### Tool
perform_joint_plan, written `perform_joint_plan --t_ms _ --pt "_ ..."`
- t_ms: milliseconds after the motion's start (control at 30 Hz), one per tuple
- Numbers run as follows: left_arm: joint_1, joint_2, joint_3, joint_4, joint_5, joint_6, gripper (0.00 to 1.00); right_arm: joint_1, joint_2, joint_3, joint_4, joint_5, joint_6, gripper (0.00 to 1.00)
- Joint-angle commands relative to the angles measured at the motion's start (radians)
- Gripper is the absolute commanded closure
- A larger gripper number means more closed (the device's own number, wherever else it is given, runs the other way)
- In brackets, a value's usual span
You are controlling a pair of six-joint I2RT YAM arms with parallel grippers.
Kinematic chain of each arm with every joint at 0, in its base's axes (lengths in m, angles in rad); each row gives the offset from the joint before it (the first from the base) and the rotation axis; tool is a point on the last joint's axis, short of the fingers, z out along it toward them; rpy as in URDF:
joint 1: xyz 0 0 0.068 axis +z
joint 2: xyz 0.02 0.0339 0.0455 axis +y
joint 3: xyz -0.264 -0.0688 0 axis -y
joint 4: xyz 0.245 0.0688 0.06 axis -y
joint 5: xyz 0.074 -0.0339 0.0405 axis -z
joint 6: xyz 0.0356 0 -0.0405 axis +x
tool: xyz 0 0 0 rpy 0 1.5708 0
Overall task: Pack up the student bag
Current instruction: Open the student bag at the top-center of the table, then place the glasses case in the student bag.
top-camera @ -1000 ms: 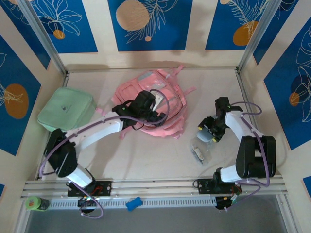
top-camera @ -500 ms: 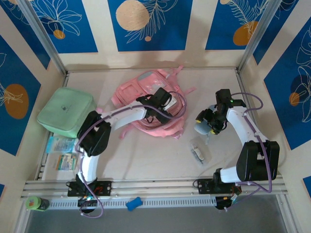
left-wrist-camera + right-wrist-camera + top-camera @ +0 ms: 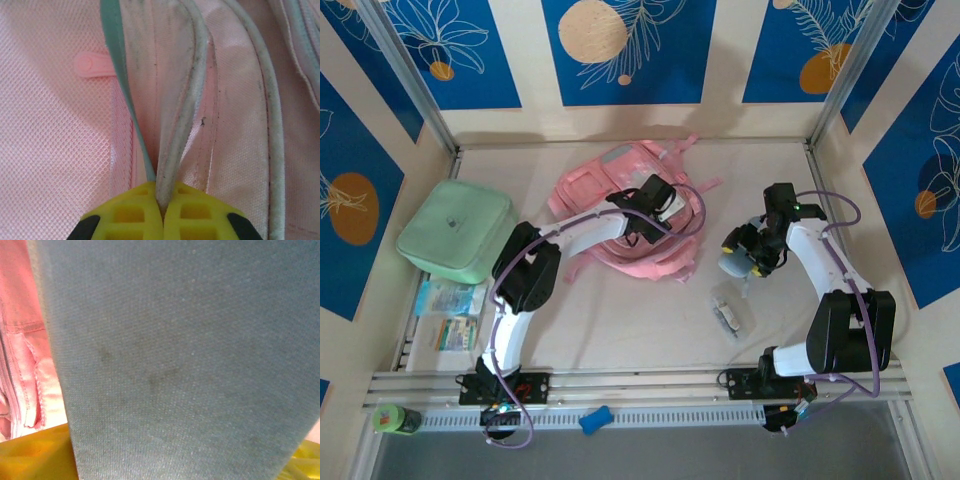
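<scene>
Pink fabric of the student bag (image 3: 610, 185) lies flat on the desk (image 3: 620, 320), directly beneath the left gripper (image 3: 655, 208). The left arm reaches forward from its base with the elbow bent and the wrist angled down onto the bag. Its yellow fingers (image 3: 130, 215) are pressed together, pinching a raised piped seam of the bag. The right arm arches up and curls inward. The right gripper (image 3: 752, 252) clasps a grey fabric pouch (image 3: 175, 365) between its fingers, with the bag off to its left.

- Yellow two-finger left gripper (image 3: 161, 199), closed, pinches a grubby pale piped seam (image 3: 189, 105) of the large pink fabric backpack (image 3: 235, 140).
- To the left lie a pink mesh panel (image 3: 50, 160) and a teal trim strip (image 3: 119, 70).
</scene>
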Motion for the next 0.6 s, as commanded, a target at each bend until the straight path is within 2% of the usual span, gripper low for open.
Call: perform_joint_plan --t_ms 0,133,333,467,567 --pt "0.037 -0.056 0.037 -0.041 0.035 0.001 1.00 0.012 -0.008 0.060 -0.048 -0.022 -0.029 0.28" --pt "0.037 -0.143 0.071 -0.074 0.027 -0.024 1.00 0.053 -0.004 0.115 -0.094 -0.035 -0.058 0.28" --pt "0.050 -0.217 0.180 -0.135 0.017 -0.056 1.00 0.183 0.030 0.207 -0.131 -0.073 -0.063 0.28" --pt "0.065 -0.225 0.260 -0.166 0.017 -0.150 1.00 0.292 0.116 0.248 -0.056 -0.125 -0.006 0.28" --pt "0.068 -0.224 0.298 -0.170 0.058 -0.238 1.00 0.349 0.221 0.303 0.026 -0.153 0.037 0.28"
